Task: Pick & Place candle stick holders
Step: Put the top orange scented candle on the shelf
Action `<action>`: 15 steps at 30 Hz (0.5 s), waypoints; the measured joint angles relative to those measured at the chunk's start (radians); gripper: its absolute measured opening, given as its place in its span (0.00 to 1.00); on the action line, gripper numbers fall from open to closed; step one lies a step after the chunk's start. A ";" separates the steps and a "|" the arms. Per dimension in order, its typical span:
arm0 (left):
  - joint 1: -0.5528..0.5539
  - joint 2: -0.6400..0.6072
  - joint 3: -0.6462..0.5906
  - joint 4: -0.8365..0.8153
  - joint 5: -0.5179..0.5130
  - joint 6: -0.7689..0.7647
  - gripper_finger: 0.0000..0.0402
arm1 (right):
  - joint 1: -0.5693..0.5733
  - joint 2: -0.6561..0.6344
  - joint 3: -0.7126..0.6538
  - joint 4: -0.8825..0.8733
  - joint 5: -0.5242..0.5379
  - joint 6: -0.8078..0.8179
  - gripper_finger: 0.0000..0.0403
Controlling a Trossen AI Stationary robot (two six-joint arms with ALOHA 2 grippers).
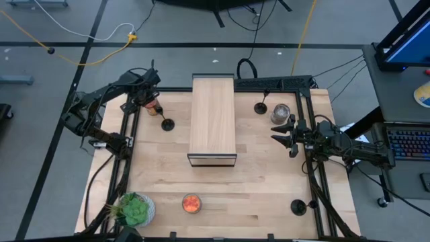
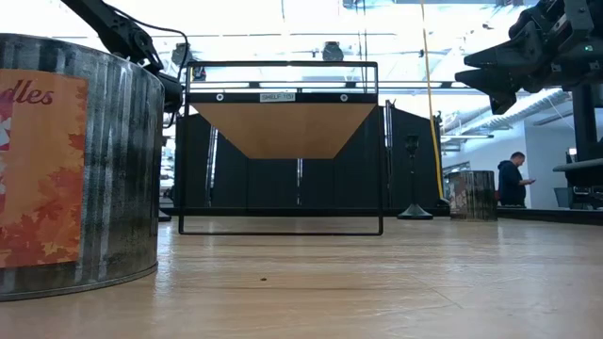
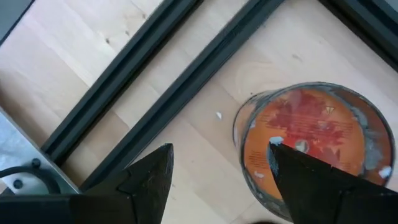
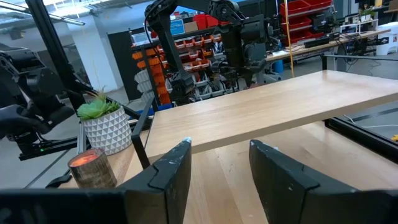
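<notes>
Table (image 1: 161,175): pale blond wood planks, black metal frame. Shelf (image 1: 213,114) at centre: same light wood top on thin black frame. Three candle stick holders all black: one left of shelf (image 1: 166,124), one right of shelf (image 1: 261,108), one far off its front right corner (image 1: 298,207). Jar (image 1: 191,204) in front of shelf: red-orange top, orange leaf-pattern label on ribbed silvery side. Jar (image 3: 311,149) under left gripper (image 3: 217,180): red-orange leaf print, clear rim. Silvery-grey jar (image 1: 280,113) beside the right holder. Plant (image 1: 133,210): green leaves, white pot with triangle pattern. Both grippers black.
</notes>
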 joint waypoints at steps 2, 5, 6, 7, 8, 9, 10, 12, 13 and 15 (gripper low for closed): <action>0.000 0.000 0.000 0.000 -0.018 -0.011 0.67 | 0.000 0.000 0.000 0.000 0.000 0.000 0.39; -0.002 0.000 0.000 0.009 -0.021 -0.026 0.67 | 0.000 0.000 0.000 0.000 0.000 0.000 0.39; -0.004 0.002 0.000 0.016 -0.020 -0.025 0.67 | 0.000 0.000 0.000 0.000 0.000 0.000 0.39; -0.004 0.006 0.000 0.025 -0.019 -0.025 0.67 | 0.000 0.000 0.000 0.000 0.000 0.000 0.39; -0.004 0.013 0.000 0.030 -0.019 -0.025 0.67 | 0.000 0.000 0.000 0.000 0.000 0.000 0.39; -0.005 0.021 0.000 0.035 -0.019 -0.025 0.67 | 0.000 0.000 0.000 0.000 0.000 0.000 0.39; -0.005 0.032 0.000 0.039 -0.019 -0.025 0.67 | 0.000 0.000 0.000 0.000 0.000 0.000 0.39; -0.005 0.057 0.000 0.044 -0.018 -0.021 0.67 | 0.000 0.000 0.000 0.000 0.000 0.000 0.39; -0.005 0.071 0.000 0.045 -0.014 -0.021 0.67 | 0.000 0.000 0.000 0.000 0.000 0.000 0.39; -0.005 0.093 0.004 0.046 -0.010 -0.017 0.67 | 0.000 0.000 0.000 0.000 0.000 0.000 0.39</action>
